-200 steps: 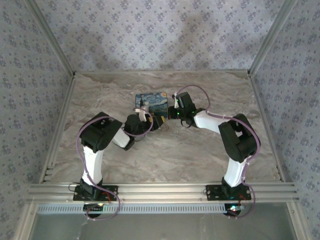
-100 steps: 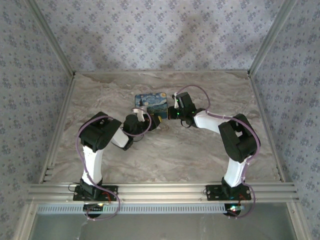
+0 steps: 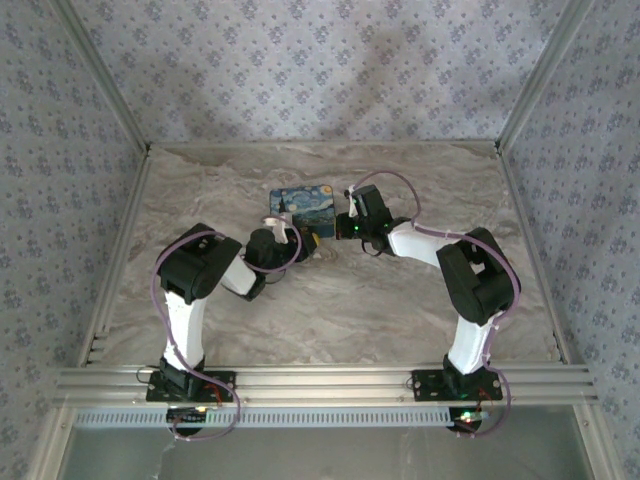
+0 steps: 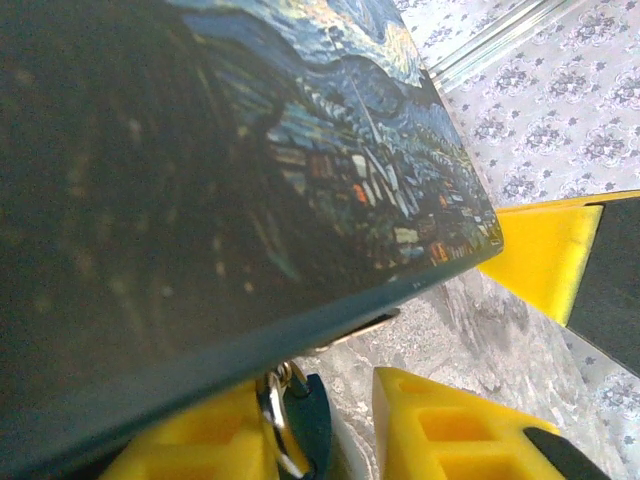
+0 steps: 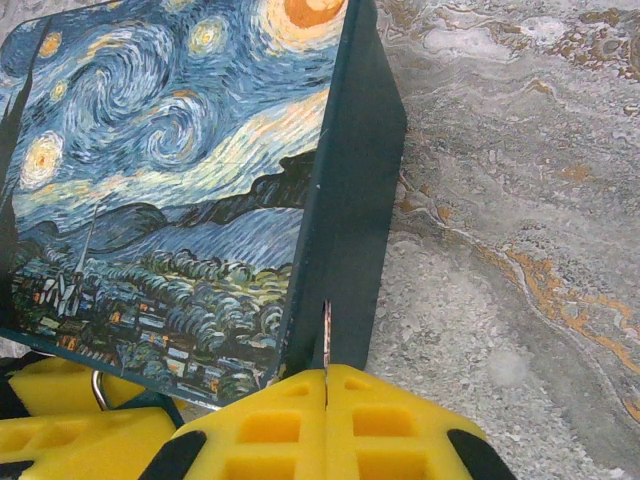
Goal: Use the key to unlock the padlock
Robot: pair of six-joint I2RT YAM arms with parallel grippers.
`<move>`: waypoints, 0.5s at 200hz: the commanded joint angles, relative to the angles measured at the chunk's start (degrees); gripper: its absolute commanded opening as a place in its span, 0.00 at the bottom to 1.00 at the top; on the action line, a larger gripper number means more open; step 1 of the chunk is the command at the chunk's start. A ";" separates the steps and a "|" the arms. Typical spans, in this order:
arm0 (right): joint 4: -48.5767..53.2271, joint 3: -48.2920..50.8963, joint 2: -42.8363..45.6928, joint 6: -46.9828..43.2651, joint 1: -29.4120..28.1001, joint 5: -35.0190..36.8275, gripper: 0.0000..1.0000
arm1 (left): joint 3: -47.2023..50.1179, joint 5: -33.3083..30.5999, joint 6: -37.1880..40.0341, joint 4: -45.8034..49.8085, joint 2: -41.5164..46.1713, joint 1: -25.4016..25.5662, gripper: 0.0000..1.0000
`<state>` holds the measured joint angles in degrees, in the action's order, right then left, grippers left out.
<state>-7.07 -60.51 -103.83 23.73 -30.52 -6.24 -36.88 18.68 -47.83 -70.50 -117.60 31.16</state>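
Note:
The box (image 3: 303, 204) is a flat square body printed with a starry night painting; it lies on the marble table (image 3: 400, 310). Seen from the left wrist, the box (image 4: 250, 180) looms over my left gripper (image 4: 340, 420). The gripper's jaws stand a little apart. The padlock (image 4: 305, 420), with a dark teal body and a steel shackle (image 4: 272, 410), rests against the left finger, with a gap to the other finger. My right gripper (image 5: 327, 375) is shut, its tips holding the thin key, whose blade sticks out in front of the box's (image 5: 170, 180) dark side.
The two grippers meet at the box's near edge, left gripper (image 3: 305, 240) and right gripper (image 3: 336, 224) close together. The right gripper's yellow finger (image 4: 545, 260) shows beside the box in the left wrist view. Patterned walls enclose the table on three sides.
The left gripper's jaws have narrowed around the padlock and the gripper has edged in by the box's near edge. The right arm has not moved.

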 commanded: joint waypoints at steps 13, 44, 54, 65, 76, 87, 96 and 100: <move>-0.30 0.65 2.04 0.20 -0.37 -0.26 0.00 | 0.41 1.26 -0.30 3.64 -0.07 -1.09 0.22; -0.30 1.26 2.81 0.06 0.08 -0.35 0.00 | 0.47 2.58 0.19 6.34 0.77 -1.56 0.16; -0.44 1.65 3.14 0.09 0.32 -0.59 0.00 | 0.56 2.71 0.50 7.46 1.18 -1.67 0.14; -0.75 2.25 3.75 -0.08 0.73 -0.94 0.00 | 0.58 3.01 0.57 8.42 1.55 -1.65 0.11; -1.24 3.07 4.76 0.06 1.20 -1.37 0.00 | 0.60 3.16 0.47 9.11 1.84 -1.71 0.10; -1.78 3.95 5.69 0.10 1.81 -2.05 0.00 | 0.67 3.28 0.58 9.64 2.23 -1.73 0.08; -2.35 4.87 6.77 0.32 2.44 -2.71 0.00 | 0.60 3.49 0.61 10.60 2.58 -1.80 0.08; -2.61 5.26 7.28 0.38 2.70 -3.00 0.00 | 0.50 3.59 0.55 11.00 2.76 -1.85 0.07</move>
<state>-7.86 -57.41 -100.27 23.73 -29.30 -7.35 -36.91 20.05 -45.91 -66.22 -115.96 29.65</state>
